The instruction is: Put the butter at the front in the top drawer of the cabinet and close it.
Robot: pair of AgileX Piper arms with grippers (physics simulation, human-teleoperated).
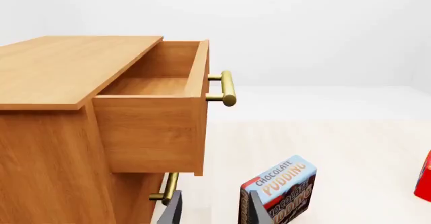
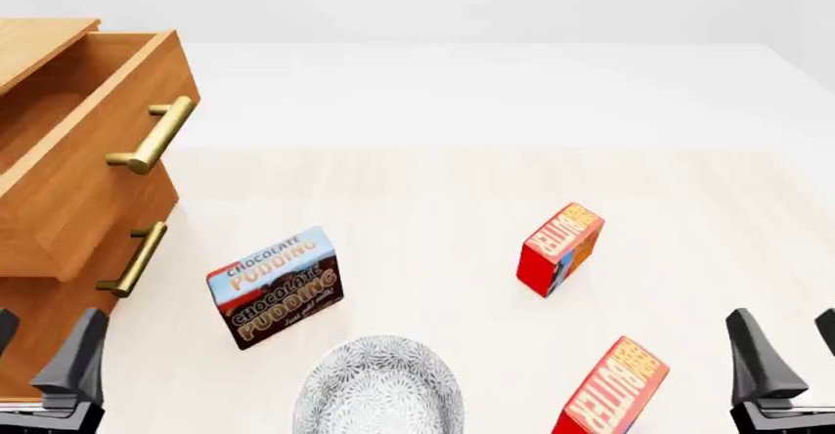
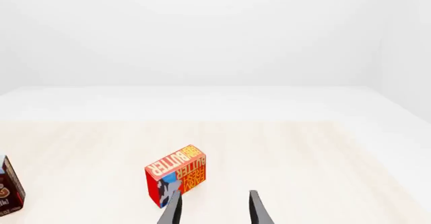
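The butter at the front [image 2: 611, 391] is a red carton with an orange face, standing near the table's front edge. My right gripper [image 2: 789, 356] is to its right, open and empty. A second identical carton [image 2: 561, 247] stands farther back and also shows in the right wrist view [image 3: 176, 179], ahead of that gripper [image 3: 214, 211]. The cabinet [image 2: 46, 258] is at the left, and its top drawer [image 2: 92, 151] is pulled out. The drawer's inside [image 1: 151, 85] looks empty. My left gripper [image 2: 39, 356] is open beside the cabinet's lower front [image 1: 214, 211].
A blue-brown Chocolate Pudding box [image 2: 276, 286] stands between the cabinet and the cartons, close ahead of the left gripper [image 1: 279, 191]. A grey patterned plate [image 2: 378, 387] lies at the front middle. The lower drawer's brass handle [image 2: 133, 258] sticks out toward the pudding box.
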